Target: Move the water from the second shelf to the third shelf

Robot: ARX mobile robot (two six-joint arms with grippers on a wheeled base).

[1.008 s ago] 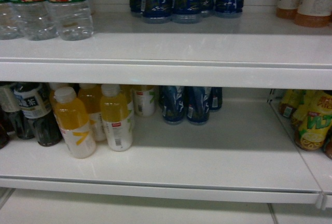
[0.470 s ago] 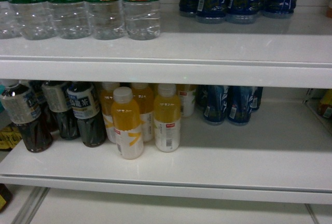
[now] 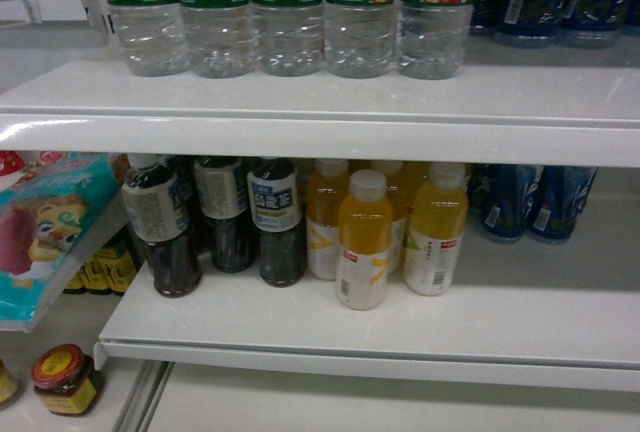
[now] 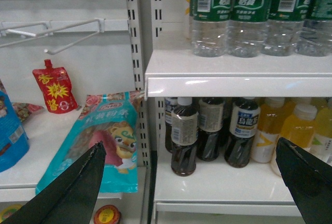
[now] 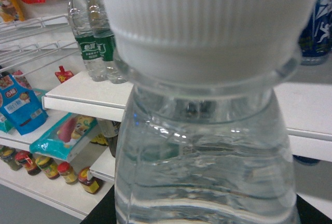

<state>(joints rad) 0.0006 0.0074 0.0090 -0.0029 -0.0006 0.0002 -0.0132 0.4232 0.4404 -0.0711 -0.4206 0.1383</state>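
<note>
Everything has slid right since a moment ago, so a blue snack bag point(image 3: 45, 237) now shows at the left. Water bottles point(image 3: 290, 17) stand in a row on the upper shelf point(image 3: 320, 117). One water bottle point(image 5: 207, 130) fills the right wrist view, but I cannot tell if those fingers hold it. Left fingers point(image 4: 67, 193) are spread wide, holding nothing

Three dark tea bottles with pale labels point(image 3: 230, 217) stand in a row on the lower white shelf point(image 3: 400, 337). Just beside them stand yellow juice bottles with white caps point(image 3: 363, 242). Dark blue bottles point(image 3: 530, 202) stand farther right. A teal snack bag point(image 3: 50, 227) lies on the next shelf, with a small red-lidded jar point(image 3: 62, 380) below, maybe sauce.
</note>
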